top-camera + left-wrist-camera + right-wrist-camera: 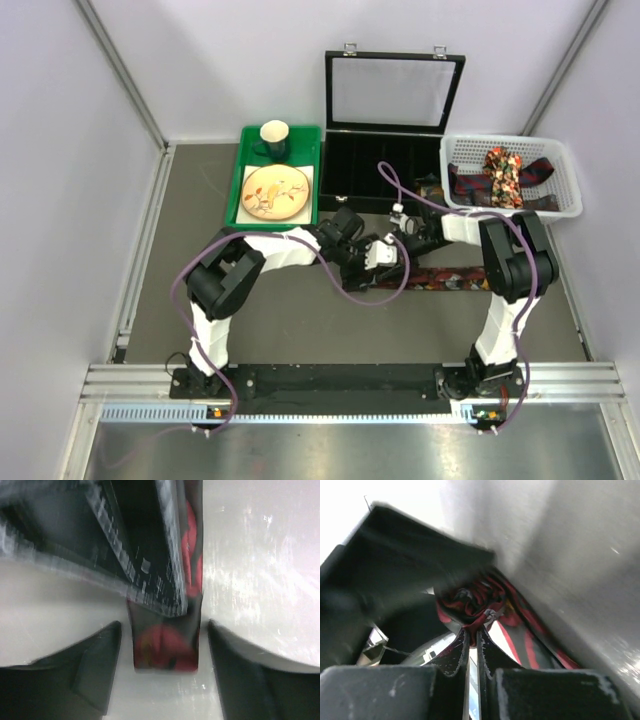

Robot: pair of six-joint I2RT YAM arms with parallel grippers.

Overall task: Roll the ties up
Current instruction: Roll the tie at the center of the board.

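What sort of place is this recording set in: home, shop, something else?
Probably a lab test cell: white panels in aluminium framing enclose the table, the left arm and right arm are bolted to a rail at its near edge, and a white basket of ties looks staged.

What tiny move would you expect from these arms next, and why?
Probably the left hand should close. Its fingers stand open either side of the tie, whose end lies flat on the table, while the right hand is pinched shut on a bunched part of that tie. Gripping the end would likely steady the fabric for rolling.
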